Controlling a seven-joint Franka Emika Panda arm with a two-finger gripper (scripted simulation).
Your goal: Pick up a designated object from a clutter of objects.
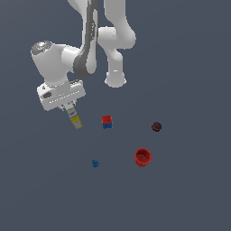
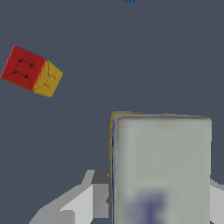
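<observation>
One bent arm points its gripper (image 1: 72, 109) downward, jaws apparently clamping the white-yellow box (image 1: 75, 118).

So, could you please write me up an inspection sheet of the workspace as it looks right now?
Surface: plain dark grey floor, no marks seen.
Job's thing: long box, grey end up in the tool, yellow end down; the wrist view shows its pale end face close up.
Clutter: red-and-blue cube beside the box, apart from it; red cup with its opening showing; dark maroon round piece; tiny blue piece. All lie separate.
Tool: tool closed on the box, fingers on either side of it; whether the box is clear of the floor cannot be told.
Cables: nothing seen.
Surroundings: white arm base; nothing else seen.
</observation>
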